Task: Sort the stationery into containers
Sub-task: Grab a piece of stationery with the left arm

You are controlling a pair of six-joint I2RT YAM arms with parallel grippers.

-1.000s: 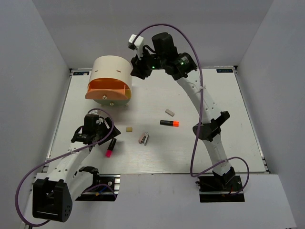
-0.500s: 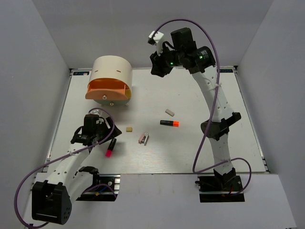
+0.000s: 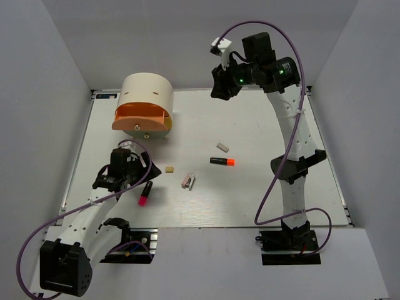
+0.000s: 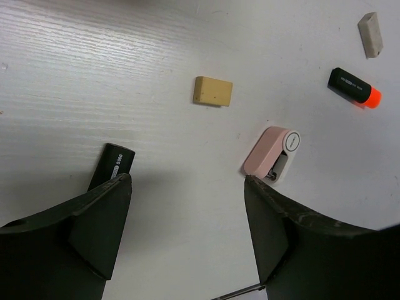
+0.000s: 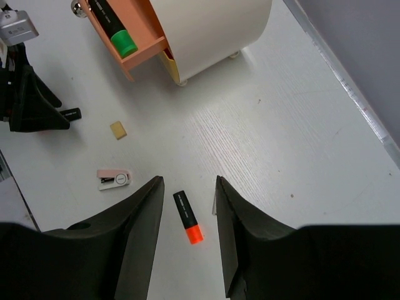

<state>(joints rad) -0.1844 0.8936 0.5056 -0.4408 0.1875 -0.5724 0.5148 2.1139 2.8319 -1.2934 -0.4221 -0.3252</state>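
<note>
Only the green marker [image 5: 116, 29] seems filed, in the drawer [image 5: 145, 50]. Pink marker [image 3: 145, 194], orange marker [image 3: 222, 162], tan eraser [image 3: 169, 169], grey eraser [image 3: 222, 147] and clip [image 3: 188, 181] lie on your table [image 3: 244, 200]; left gripper [image 4: 186, 186] and right gripper [image 5: 187, 184] gape empty.

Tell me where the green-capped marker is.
In the right wrist view, the green-capped marker lies inside the pulled-out orange drawer of the cream box, at the picture's upper left.
</note>
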